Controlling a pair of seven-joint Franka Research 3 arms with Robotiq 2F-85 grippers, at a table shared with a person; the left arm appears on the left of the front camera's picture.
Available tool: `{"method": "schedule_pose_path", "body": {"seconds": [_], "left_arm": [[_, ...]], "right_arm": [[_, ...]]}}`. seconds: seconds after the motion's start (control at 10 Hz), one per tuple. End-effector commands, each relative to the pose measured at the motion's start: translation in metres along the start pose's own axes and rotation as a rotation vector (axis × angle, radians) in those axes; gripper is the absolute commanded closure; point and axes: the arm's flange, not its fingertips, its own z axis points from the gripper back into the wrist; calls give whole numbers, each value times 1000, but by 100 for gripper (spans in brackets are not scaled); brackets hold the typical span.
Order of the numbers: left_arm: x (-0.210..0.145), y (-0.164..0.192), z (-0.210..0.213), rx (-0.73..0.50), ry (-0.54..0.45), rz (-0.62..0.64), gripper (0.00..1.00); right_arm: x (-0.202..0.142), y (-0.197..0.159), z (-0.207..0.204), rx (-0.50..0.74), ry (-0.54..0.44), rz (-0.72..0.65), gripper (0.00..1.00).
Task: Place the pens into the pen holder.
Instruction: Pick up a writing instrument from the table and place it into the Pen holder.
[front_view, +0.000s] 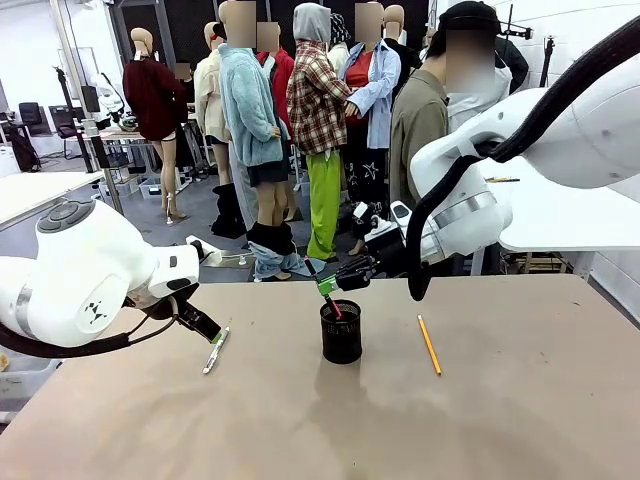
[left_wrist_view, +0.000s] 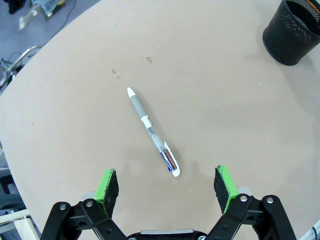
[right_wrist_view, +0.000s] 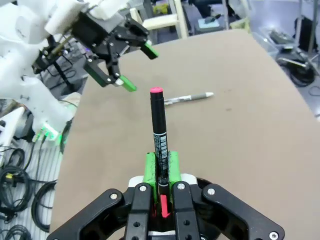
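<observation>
On the left side of the bench, my left fingers stand spread as wide as they go and hold nothing. They hang well above the silver pen. That pen lies flat on the bare top below and ahead of my two green pads, its clip end nearest me and its white tip pointing away. It is not yet picked up, so it counts as work left.

In the middle stands the pen holder, upright, well apart from the silver pen. My right fingers are closed tight on a black marker with a pink end. They hold it right over the holder, and from the front its lower end looks to dip inside the rim. I judge this one is about to be let go, but it is not delivered while I have it clamped.

Further right, a yellow pencil lies on the bench, near the holder and touched by nothing. That is also left to do.

So, as I read it, one pen is nearly in and two remain out.

I cannot see through the mesh whether anything already sits in the holder, nor whether the marker touches its bottom. From my right wrist, my own fingers cover the holder's mouth.
</observation>
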Motion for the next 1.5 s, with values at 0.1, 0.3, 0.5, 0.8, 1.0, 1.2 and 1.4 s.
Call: {"method": "schedule_pose_path", "body": {"seconds": [0.1, 0.3, 0.5, 0.8, 1.0, 1.2, 1.4], "left_arm": [[0, 2, 1, 0, -2, 5, 0], [0, 2, 1, 0, -2, 5, 0], [0, 2, 1, 0, -2, 5, 0], [0, 2, 1, 0, -2, 5, 0], [0, 2, 1, 0, -2, 5, 0], [0, 2, 1, 0, -2, 5, 0], [0, 2, 1, 0, -2, 5, 0]], "right_arm": [[-3, -13, -3, -36, -62, 24, 100], [-13, -15, -5, -44, -33, -4, 100], [-26, -12, -7, -81, -2, -28, 100], [-31, -8, -2, -114, -1, -27, 74], [-29, -3, 8, -129, -18, -9, 35], [-30, 6, 23, -157, -34, -10, 20], [-23, 25, 70, -340, 28, -70, 20]]}}
